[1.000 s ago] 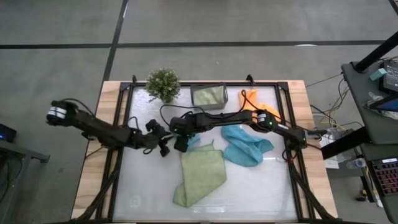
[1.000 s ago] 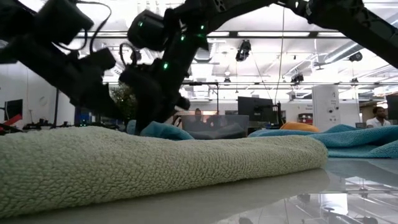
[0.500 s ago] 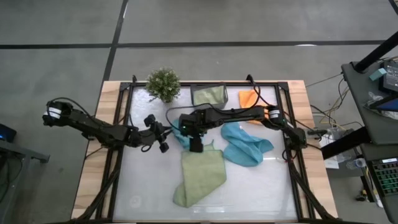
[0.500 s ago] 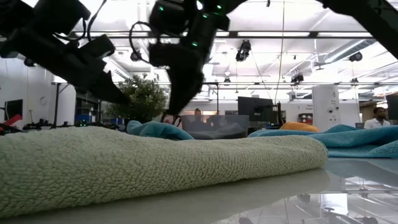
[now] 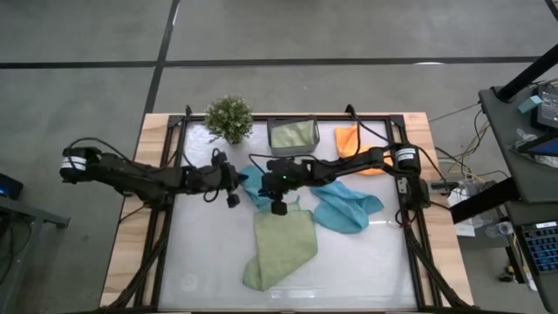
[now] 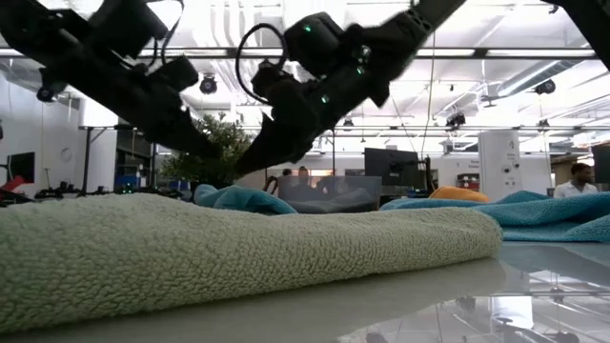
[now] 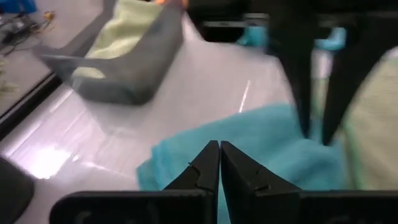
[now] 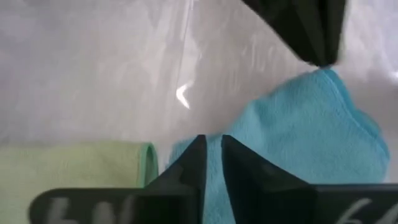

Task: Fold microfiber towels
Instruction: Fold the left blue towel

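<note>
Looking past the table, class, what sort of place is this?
Probably a robotics lab or workshop: ceiling strip lights, a dark computer monitor and a person standing at the far benches.

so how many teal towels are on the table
2: a small teal towel under both tools at the centre, and a larger teal towel right of it. None looks hidden.

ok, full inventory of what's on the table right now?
Light green towel: one, loosely folded, front centre.
Light green towel in bin: one, back centre.
Grey bin: one, beside the plant.
Teal towels: two, one small between the end effectors, one larger right of centre.
Orange towel: one, back right.
Potted plant: one, green, back left.
Table: white top, wood edges.
Left end effector: shut, at the small teal towel's edge.
Right end effector: nearly shut, above the small teal towel.
</note>
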Controlling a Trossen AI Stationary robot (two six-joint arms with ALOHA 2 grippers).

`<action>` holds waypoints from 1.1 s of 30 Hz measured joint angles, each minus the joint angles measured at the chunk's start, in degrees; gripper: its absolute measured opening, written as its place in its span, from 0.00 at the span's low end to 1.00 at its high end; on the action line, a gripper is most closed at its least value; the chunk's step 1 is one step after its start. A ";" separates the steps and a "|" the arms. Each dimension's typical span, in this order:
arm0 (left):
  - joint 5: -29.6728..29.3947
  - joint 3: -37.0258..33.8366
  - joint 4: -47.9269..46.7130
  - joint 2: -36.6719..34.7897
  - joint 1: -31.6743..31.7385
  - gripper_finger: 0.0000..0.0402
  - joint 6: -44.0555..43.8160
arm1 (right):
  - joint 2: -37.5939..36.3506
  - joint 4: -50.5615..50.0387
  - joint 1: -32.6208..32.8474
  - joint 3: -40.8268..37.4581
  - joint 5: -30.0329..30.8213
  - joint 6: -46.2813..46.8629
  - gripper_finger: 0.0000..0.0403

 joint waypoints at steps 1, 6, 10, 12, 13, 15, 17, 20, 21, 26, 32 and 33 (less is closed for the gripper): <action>0.00 0.06 1.37 1.07 0.81 0.00 0.00 | 0.02 1.99 0.00 -1.27 0.00 0.00 0.07; 0.20 0.25 7.37 6.96 2.85 0.00 0.01 | 0.13 10.03 -0.17 -4.27 0.00 -0.12 0.02; 0.28 0.44 6.92 11.42 3.39 0.00 -0.31 | 1.31 14.15 -0.32 -4.64 0.02 0.03 0.02; 0.26 0.42 6.92 13.43 3.60 0.00 -0.76 | 2.69 15.73 -0.31 -4.68 0.02 0.20 0.02; 0.26 0.44 6.96 14.44 3.68 0.00 -1.27 | 3.52 16.85 -0.30 -4.65 0.01 0.20 0.02; 0.25 0.35 6.55 16.05 3.87 0.00 -2.08 | 5.16 17.75 -0.26 -4.53 -0.02 0.40 0.02; 0.25 0.45 6.77 17.29 4.01 0.00 -2.15 | 6.94 17.70 -0.26 -4.11 -1.17 0.64 0.02; -0.23 0.42 6.60 18.68 4.47 0.00 -2.94 | 9.02 17.49 -0.31 -3.32 -6.96 1.67 0.02; -0.64 0.37 6.02 18.91 4.69 0.00 -3.31 | 9.62 17.34 -0.30 -2.82 -8.14 2.09 0.02; -1.26 0.26 5.53 19.22 5.79 0.00 -3.69 | 11.95 16.20 -0.39 -0.81 -12.19 3.97 0.02; -1.65 0.39 4.83 16.60 6.08 0.00 -3.63 | 10.49 13.26 -0.19 -0.09 -13.43 4.37 0.02; -1.50 0.39 4.75 15.54 6.04 0.00 -3.65 | 9.65 12.68 -0.20 -0.09 -13.30 4.12 0.02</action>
